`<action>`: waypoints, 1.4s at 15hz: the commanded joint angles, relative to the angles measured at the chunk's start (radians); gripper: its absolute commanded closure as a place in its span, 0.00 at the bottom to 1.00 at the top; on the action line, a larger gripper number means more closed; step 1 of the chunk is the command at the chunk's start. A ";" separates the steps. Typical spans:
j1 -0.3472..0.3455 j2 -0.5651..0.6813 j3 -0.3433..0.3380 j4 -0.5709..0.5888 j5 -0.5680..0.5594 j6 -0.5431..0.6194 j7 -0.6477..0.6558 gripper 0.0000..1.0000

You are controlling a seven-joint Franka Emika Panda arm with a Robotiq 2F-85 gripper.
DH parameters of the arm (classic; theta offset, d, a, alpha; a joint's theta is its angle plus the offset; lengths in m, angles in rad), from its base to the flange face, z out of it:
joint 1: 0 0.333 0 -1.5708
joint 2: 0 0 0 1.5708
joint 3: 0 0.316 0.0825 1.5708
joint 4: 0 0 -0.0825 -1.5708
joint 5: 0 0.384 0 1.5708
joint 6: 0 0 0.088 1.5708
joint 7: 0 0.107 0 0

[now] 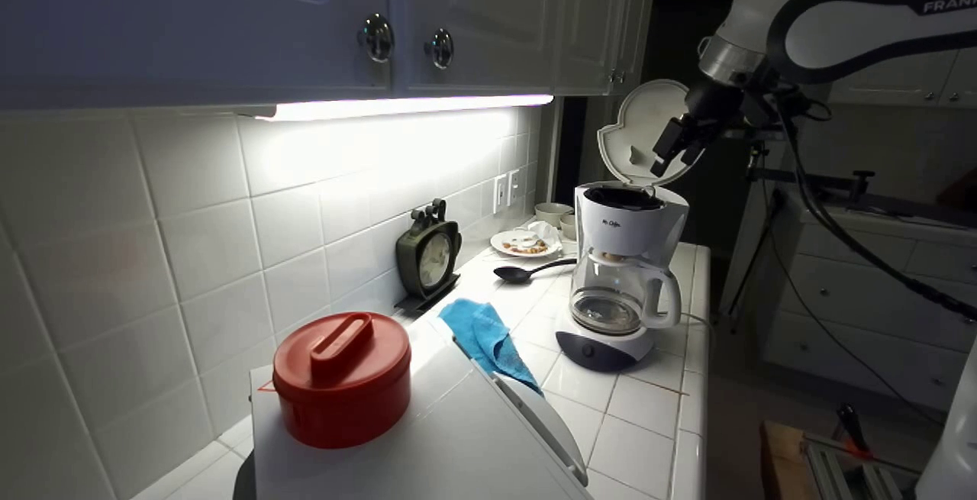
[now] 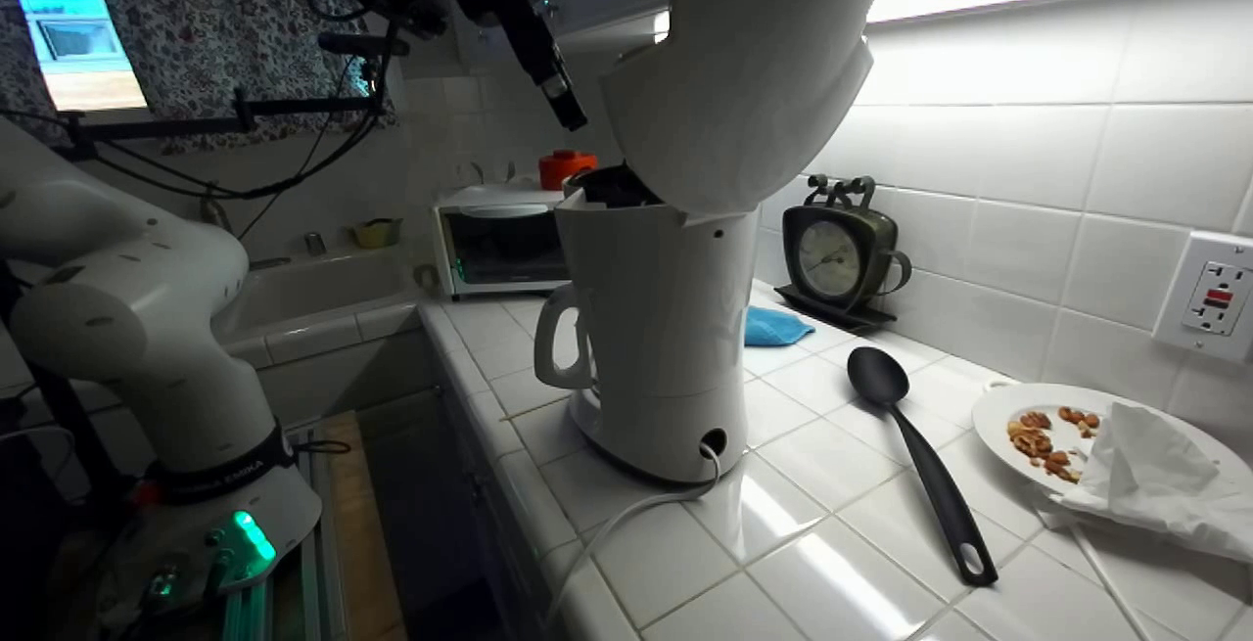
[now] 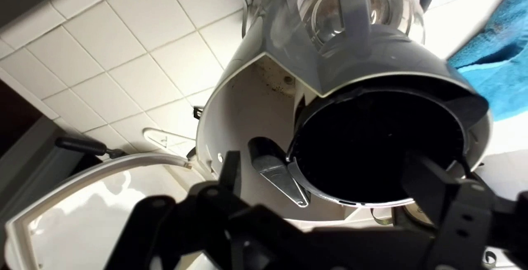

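A white coffee maker (image 1: 622, 239) stands on the tiled counter with its lid (image 1: 645, 130) raised. Its round black filter basket (image 3: 371, 138) shows from above, with a dark handle piece (image 3: 276, 171) on its rim. Below sits a glass carafe (image 1: 611, 294), which looks empty. My gripper (image 3: 324, 156) is open above the machine, its fingers spread wide with nothing between them. In the wrist view the right finger overlaps the basket's dark interior; whether it touches is hard to tell. In an exterior view the gripper (image 1: 676, 162) hangs just above the basket opening, close to the lid.
A blue cloth (image 1: 488, 336) lies by the white toaster oven (image 1: 427, 439), which carries a red lidded container (image 1: 343, 378). Against the wall stands a green scale (image 2: 837, 250). A black spoon (image 2: 930, 470) and a plate (image 2: 998, 426) with nuts and crumpled paper lie behind the machine.
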 commanded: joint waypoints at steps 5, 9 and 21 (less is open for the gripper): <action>0.004 -0.109 -0.061 0.001 -0.152 -0.036 -0.292 0.00; -0.004 -0.149 -0.095 -0.023 -0.244 0.042 -0.344 0.00; -0.018 -0.157 -0.208 -0.057 -0.231 0.199 -0.423 0.00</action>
